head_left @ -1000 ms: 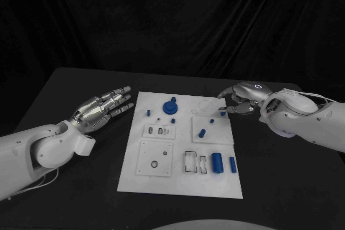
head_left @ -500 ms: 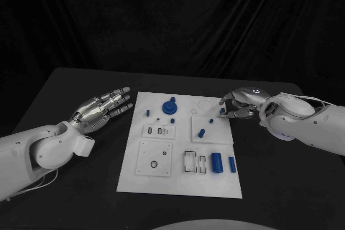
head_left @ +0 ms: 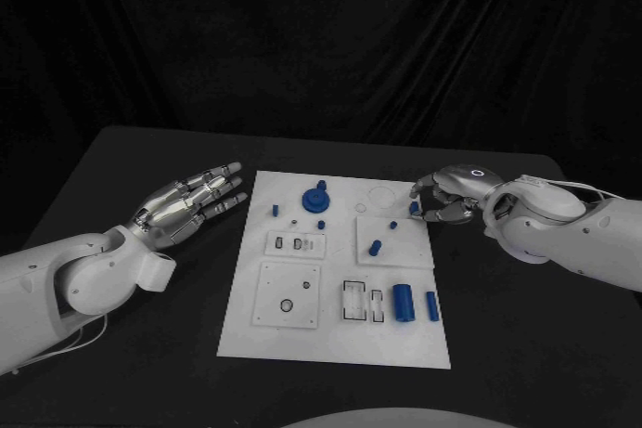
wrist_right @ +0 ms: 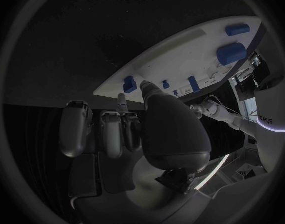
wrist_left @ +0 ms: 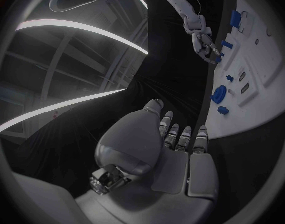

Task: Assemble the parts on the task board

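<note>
The white task board (head_left: pixel 335 340) lies mid-table. My right hand (head_left: pixel 448 196) is at its far right corner with fingers curled, and thumb and a finger are open around a small blue part (head_left: pixel 414 206) standing on the board's corner. The right wrist view shows that part (wrist_right: pixel 129 83) between the thumb and a fingertip (wrist_right: pixel 121 97). My left hand (head_left: pixel 194 198) hovers flat left of the board, fingers straight and apart, holding nothing. On the board are a blue round piece (head_left: pixel 317 200), small pegs (head_left: pixel 393 226) (head_left: pixel 376 247) and two blue cylinders (head_left: pixel 403 304) (head_left: pixel 432 305).
The black table (head_left: pixel 535 354) spreads around the board, with bare surface on both sides and at the front. Slots and recesses (head_left: pixel 288 304) mark the board's near half. Another small blue peg (head_left: pixel 276 208) stands near the board's left edge.
The right hand has turned and drawn slightly to the right at the board's corner, with the small blue part still standing on the board by its fingertips. The left hand has not moved.
</note>
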